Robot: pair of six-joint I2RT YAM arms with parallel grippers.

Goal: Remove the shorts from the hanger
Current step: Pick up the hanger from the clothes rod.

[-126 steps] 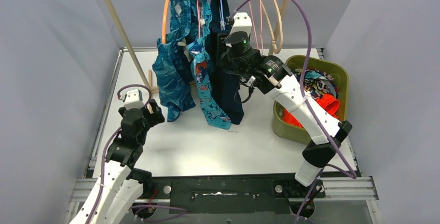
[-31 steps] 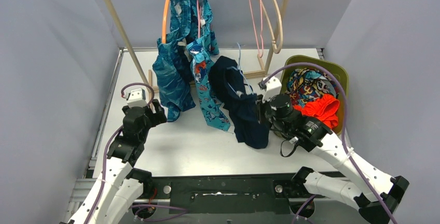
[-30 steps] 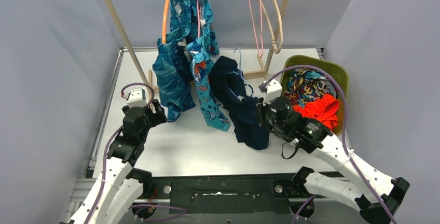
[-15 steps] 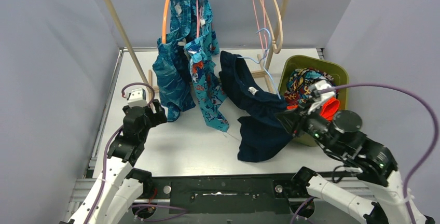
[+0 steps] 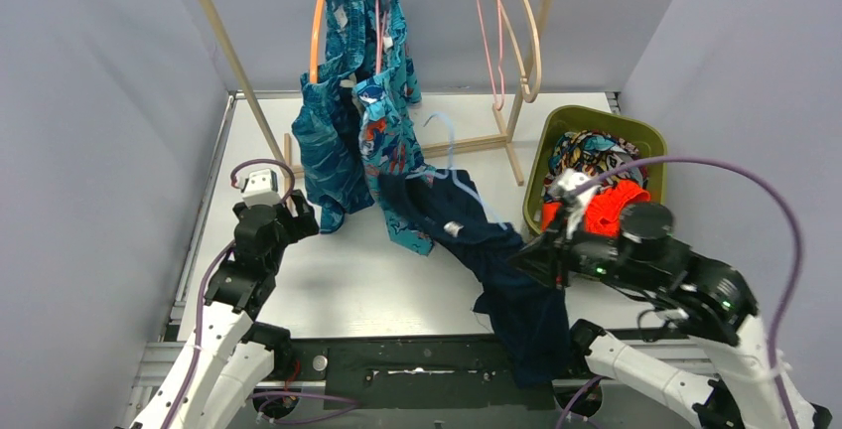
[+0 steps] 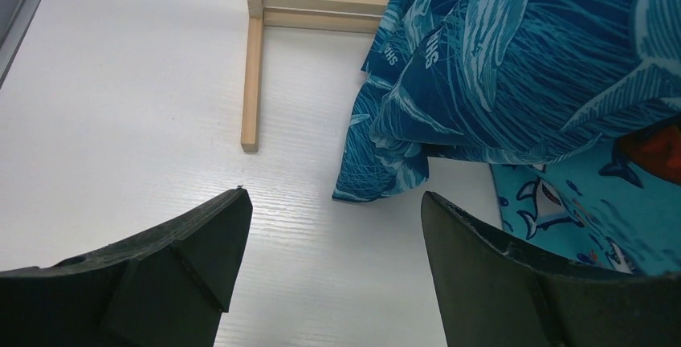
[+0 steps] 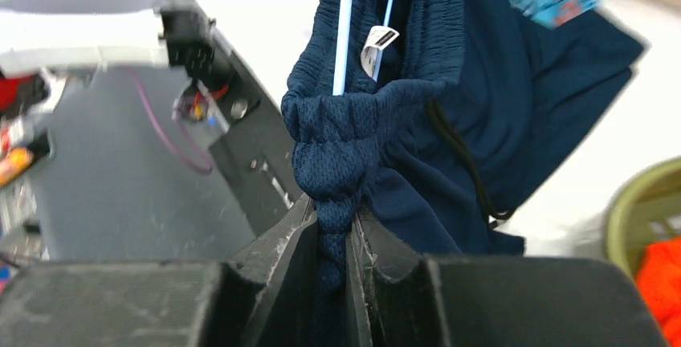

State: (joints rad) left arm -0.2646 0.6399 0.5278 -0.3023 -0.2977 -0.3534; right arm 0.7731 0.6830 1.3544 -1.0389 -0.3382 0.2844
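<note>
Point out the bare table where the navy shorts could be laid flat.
Widest bare table: near-left, bordered by the left gripper, the teal leaf-print shorts and the navy shorts. A narrower strip lies behind the rack's foot bar. Crowded: under the cartoon-print shorts and beside the green bin.

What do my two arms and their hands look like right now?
Both the left arm and right arm have white links with black joint housings and a looping purple cable. The left hand and right hand have matte black, wedge-shaped fingers.
</note>
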